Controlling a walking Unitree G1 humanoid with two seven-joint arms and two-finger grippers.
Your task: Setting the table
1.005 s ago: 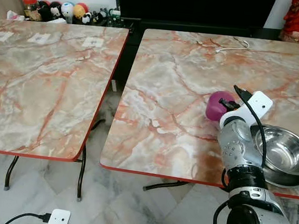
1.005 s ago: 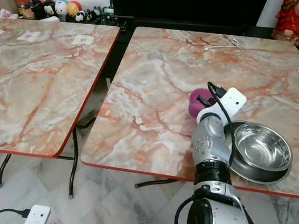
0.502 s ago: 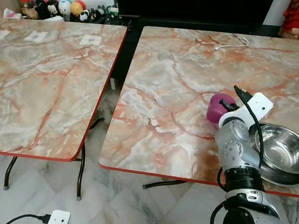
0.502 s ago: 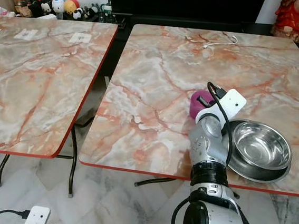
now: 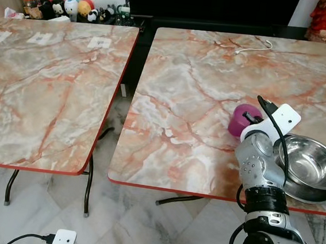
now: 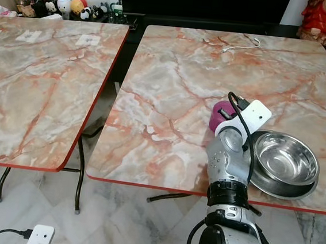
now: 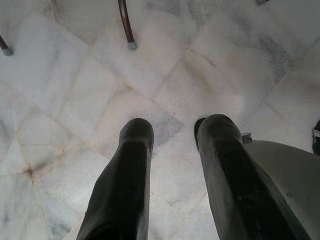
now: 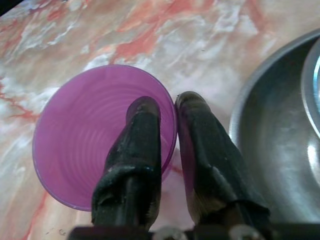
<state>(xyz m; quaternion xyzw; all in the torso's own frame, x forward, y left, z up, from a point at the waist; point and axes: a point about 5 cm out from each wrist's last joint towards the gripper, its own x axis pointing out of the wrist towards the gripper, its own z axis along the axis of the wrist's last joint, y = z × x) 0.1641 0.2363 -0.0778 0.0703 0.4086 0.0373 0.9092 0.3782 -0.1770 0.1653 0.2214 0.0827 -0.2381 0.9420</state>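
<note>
R arm reached fwd over the marble table [image 5: 182,101]; right gripper [image 8: 167,107] pinched the purple cup's [image 8: 90,135] rim, one finger inside, one outside. Cup stood on the table just beside the steel bowl [image 5: 309,168]. Left gripper [image 7: 172,132] hung over the floor, fingers apart.

My right arm [image 5: 261,183] is silver metal with rounded joint housings, small holes dotting one segment, and a black ribbed ring at a joint. A white boxy camera module [image 5: 283,117] sits at its wrist, with a black cable [image 5: 280,142] looping down from it. My gripper fingers [image 8: 131,155] are long, black and scuffed, with rounded tips.
</note>
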